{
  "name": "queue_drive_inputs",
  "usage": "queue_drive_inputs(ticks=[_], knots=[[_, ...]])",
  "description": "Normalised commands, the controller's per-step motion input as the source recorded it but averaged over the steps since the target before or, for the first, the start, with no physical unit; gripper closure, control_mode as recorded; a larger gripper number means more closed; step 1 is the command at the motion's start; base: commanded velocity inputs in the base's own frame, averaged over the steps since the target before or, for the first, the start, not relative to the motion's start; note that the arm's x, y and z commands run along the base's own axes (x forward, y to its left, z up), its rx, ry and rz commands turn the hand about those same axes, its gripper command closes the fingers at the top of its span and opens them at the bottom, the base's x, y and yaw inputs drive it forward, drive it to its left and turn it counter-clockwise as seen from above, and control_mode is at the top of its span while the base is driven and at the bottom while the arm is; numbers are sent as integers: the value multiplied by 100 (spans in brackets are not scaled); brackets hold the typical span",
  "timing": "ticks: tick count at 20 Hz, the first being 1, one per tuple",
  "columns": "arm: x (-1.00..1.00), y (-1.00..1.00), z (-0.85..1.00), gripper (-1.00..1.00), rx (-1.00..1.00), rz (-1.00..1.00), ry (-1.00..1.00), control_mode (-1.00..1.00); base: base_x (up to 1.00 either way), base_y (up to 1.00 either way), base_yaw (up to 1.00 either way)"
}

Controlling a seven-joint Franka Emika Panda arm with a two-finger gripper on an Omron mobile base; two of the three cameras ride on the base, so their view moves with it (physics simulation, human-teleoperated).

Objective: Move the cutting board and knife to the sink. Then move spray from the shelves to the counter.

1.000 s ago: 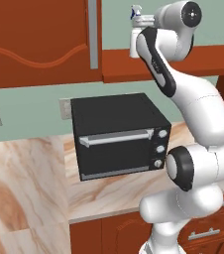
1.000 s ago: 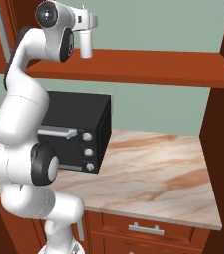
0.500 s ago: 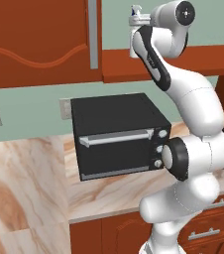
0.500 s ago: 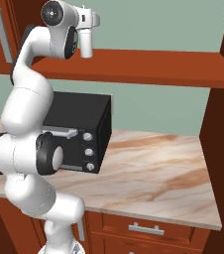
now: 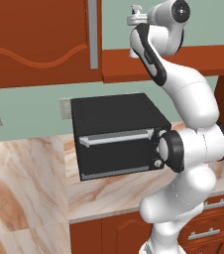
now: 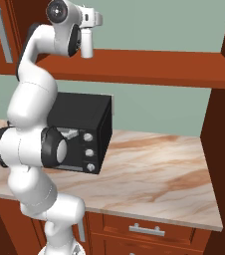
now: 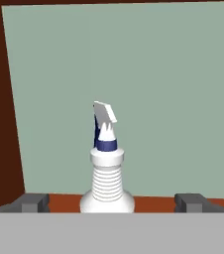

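Spray [image 7: 106, 168] base cut off, perhaps between open fingertips [image 7: 33, 202], shelves [image 6: 149, 67]

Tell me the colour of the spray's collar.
Dark blue, seen best in the hand view, on the white spray.

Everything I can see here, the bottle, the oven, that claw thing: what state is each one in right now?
spray: upright on the shelves, not held, centred between the fingertips in the hand view.
gripper: open, level with the spray, fingers apart on either side of it.
oven: door shut, standing on the counter.
cabinet door: shut.
drawer: shut.
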Motion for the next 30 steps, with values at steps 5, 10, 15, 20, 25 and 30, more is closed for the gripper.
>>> queue_drive_inputs(ticks=[5, 10, 15, 20, 25, 30], knots=[[22, 0, 0, -100, 0, 0, 3, -100, 0, 0, 0], [21, 0, 0, -100, 0, 1, 3, -100, 0, 0, 0], [10, 0, 0, -100, 0, 2, 4, -100, 0, 0, 0], [12, 0, 0, -100, 0, 2, 3, -100, 0, 0, 0], [19, 0, 0, -100, 0, 1, 1, -100, 0, 0, 0], [18, 0, 0, -100, 0, 1, 1, -100, 0, 0, 0]])
